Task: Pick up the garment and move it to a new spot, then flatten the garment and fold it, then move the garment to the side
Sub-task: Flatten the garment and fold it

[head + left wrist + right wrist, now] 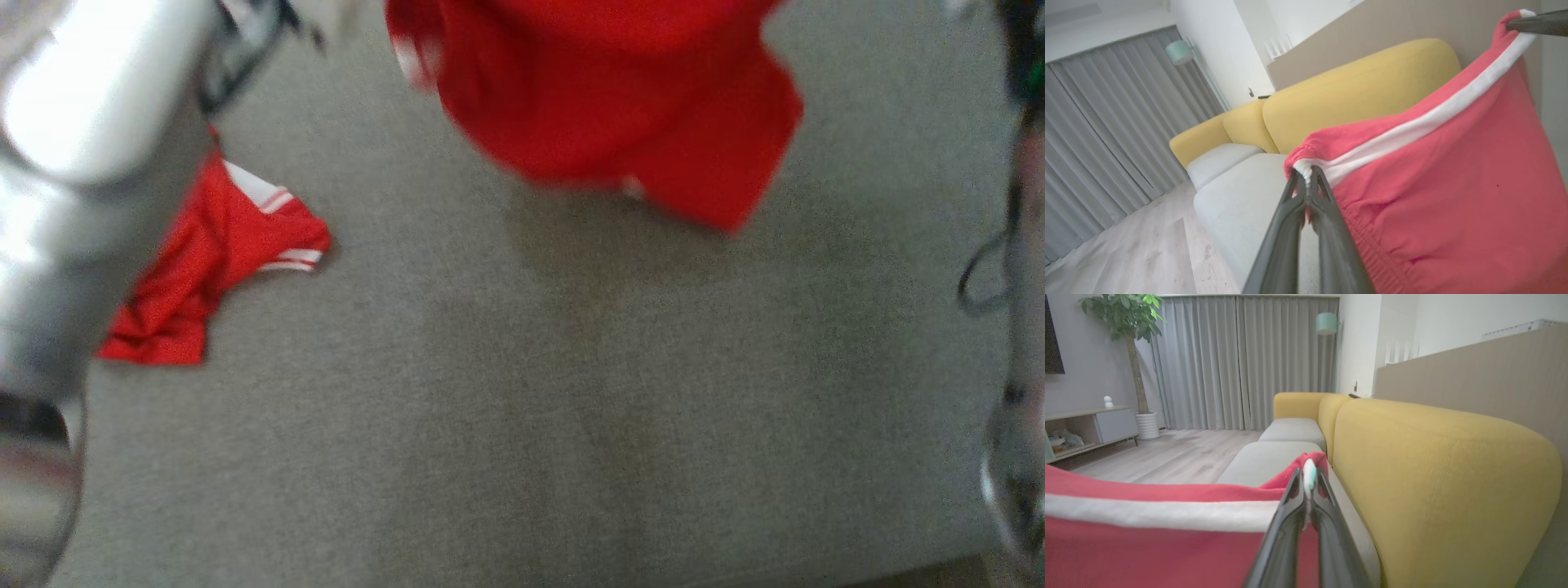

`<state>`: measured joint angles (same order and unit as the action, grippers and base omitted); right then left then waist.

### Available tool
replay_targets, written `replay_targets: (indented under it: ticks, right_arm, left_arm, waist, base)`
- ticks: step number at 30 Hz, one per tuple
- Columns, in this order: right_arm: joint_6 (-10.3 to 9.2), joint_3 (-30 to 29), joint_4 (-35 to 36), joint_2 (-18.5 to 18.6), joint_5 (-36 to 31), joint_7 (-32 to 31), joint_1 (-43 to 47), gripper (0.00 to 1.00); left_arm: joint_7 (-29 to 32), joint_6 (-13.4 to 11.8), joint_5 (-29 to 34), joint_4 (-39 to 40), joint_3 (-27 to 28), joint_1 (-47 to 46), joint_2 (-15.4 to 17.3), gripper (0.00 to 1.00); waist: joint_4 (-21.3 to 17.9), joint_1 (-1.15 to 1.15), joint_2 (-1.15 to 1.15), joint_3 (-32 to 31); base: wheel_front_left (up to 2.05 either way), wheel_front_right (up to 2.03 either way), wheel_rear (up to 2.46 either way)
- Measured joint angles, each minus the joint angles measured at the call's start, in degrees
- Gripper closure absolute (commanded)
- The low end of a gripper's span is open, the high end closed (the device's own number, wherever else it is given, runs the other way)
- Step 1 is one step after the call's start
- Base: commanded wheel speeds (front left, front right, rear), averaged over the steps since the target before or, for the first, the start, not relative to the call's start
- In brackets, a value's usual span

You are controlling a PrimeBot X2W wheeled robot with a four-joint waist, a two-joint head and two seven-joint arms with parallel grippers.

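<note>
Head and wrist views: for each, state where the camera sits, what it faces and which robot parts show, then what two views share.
Head: on the head, looking down at the sofa and held garment; left forearm shows.
Left wrist: on the left arm, looking along the sofa; left gripper pinches the garment.
Right wrist: on the right arm, looking along the sofa; right gripper pinches the garment.
Shared: both wrist views show the curtains.

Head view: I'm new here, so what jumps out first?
A bright red fabric garment with a white band hangs at the top of the head view, its band pinched by the shut left gripper and right gripper. A second crumpled red-and-white piece lies at the left on the grey sofa seat.
</note>
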<state>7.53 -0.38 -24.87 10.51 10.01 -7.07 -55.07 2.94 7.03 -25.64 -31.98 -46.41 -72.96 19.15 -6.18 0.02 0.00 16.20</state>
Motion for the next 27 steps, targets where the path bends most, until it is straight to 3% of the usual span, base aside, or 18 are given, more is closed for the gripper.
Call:
replay_targets:
  ticks: [3,8,13,16,21,27]
  right_arm:
    - [0.00,-1.0,-8.1,-0.4,-2.5,6.4,-12.0,1.00]
    - [0.00,-4.3,-17.2,-1.3,-6.0,15.0,-19.5,1.00]
    - [0.00,-4.0,-25.0,-1.2,-6.7,17.0,-19.1,1.00]
    - [0.00,-2.9,-30.2,-0.2,-6.6,17.2,-17.0,1.00]
    - [0.00,2.3,-38.7,2.7,-5.8,14.4,-10.0,1.00]
    - [0.00,10.4,-42.8,5.0,-1.2,9.2,-4.5,1.00]
  left_arm:
    - [-6.3,-1.7,1.6,-5.5,2.2,-9.0,-1.4,1.00]
    - [-14.1,-2.8,2.0,-12.0,4.2,-14.8,-4.7,1.00]
    - [-16.2,-1.3,1.5,-15.7,3.7,-13.4,-7.2,1.00]
    - [-16.7,0.1,-3.8,-16.6,3.9,-9.2,-9.6,1.00]
    - [-16.9,0.6,-5.8,-16.4,-4.6,2.0,-9.5,1.00]
    - [-15.0,0.6,-10.8,-11.2,-14.2,13.1,-4.9,1.00]
  waist:
    - [-1.0,0.01,0.00,4.9]
    - [-1.7,0.01,0.00,8.9]
    - [-1.0,-0.01,0.00,9.3]
    - [0.1,-0.02,0.00,9.1]
    - [1.0,-0.02,0.00,7.8]
    - [1.3,-0.03,0.00,4.6]
  base:
    - [0.00,0.00,0.00]
    - [0.00,0.00,0.00]
    - [0.00,0.00,0.00]
    - [0.00,0.00,0.00]
    - [0.00,0.00,0.00]
    - [0.00,0.00,0.00]
